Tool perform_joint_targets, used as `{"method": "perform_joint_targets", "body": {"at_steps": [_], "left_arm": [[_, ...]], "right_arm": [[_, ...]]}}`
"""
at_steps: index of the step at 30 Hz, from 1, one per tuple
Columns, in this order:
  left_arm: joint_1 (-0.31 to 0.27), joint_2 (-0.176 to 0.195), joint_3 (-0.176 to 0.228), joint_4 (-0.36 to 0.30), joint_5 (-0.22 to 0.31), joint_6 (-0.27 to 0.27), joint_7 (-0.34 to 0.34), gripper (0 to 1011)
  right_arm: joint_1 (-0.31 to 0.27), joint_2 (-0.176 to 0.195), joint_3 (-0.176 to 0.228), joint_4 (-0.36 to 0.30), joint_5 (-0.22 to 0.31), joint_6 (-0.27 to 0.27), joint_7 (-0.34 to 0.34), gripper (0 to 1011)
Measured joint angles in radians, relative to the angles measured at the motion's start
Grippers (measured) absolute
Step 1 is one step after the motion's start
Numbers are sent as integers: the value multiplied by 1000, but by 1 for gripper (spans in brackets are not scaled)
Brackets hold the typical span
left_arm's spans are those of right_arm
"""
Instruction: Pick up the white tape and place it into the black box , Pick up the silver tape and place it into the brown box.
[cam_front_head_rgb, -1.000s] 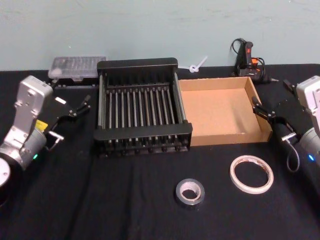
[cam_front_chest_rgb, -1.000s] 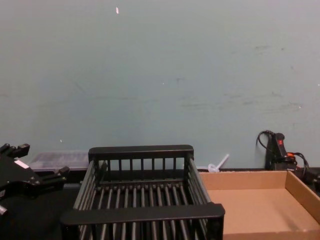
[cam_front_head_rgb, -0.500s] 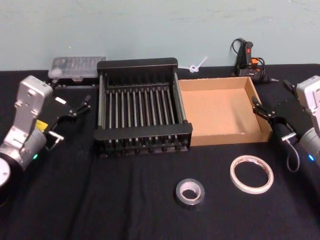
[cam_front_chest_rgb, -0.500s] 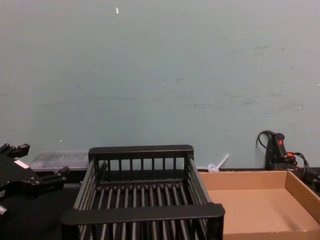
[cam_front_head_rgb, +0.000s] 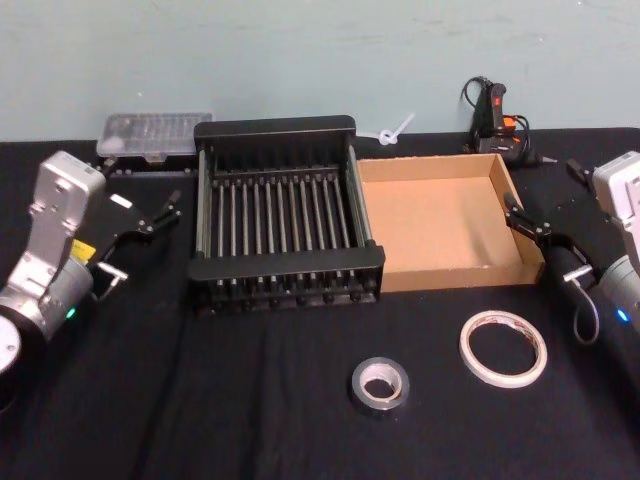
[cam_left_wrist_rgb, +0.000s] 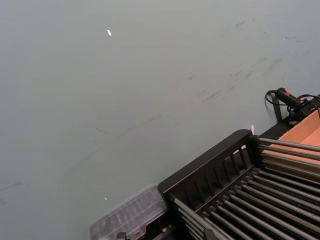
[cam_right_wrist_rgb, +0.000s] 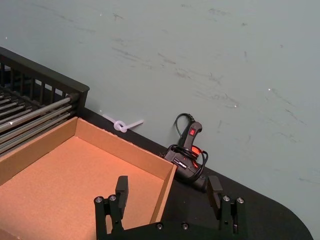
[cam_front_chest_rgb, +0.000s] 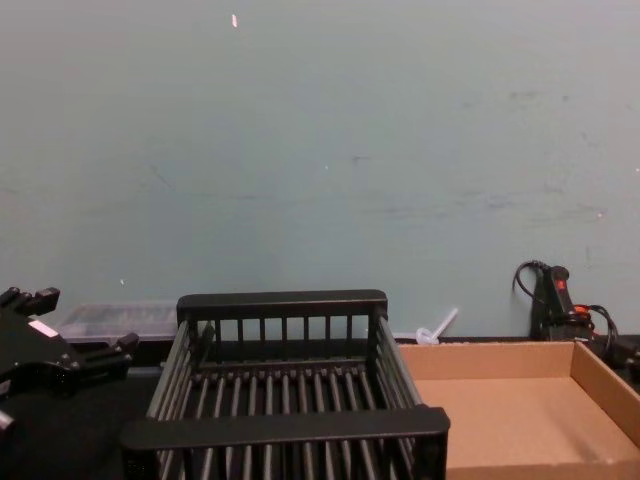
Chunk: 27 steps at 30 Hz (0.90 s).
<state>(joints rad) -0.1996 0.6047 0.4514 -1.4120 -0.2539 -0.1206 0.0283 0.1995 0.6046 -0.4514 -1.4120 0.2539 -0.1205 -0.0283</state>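
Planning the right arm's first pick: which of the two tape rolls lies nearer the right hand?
The white tape, the thin wide ring. It lies closer to the right hand than the smaller, thicker silver tape.

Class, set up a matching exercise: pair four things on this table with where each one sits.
Things:
1. white tape
2. silver tape
3. black box
4. brown box

Places:
A. left of the cardboard tray, touching it
B. on the cloth, nearest the right gripper
C. right of the crate
D. on the cloth, in front of the crate's right corner

Pairs: 1-B, 2-D, 3-A, 4-C
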Motion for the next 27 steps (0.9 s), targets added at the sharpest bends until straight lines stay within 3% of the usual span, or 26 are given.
{"method": "perform_joint_targets", "body": {"at_steps": [14, 20, 27], "left_arm": [[0, 0, 0, 0, 0, 0, 0, 1001], [0, 0, 0, 0, 0, 0, 0, 1001], [0, 0, 0, 0, 0, 0, 0, 1002]], "right_arm": [[-21, -1, 39, -35, 22, 24, 61, 1003], [-57, 17, 69, -89, 41, 46, 77, 1003], [-152, 70, 138, -220, 96, 112, 110, 1002]]}}
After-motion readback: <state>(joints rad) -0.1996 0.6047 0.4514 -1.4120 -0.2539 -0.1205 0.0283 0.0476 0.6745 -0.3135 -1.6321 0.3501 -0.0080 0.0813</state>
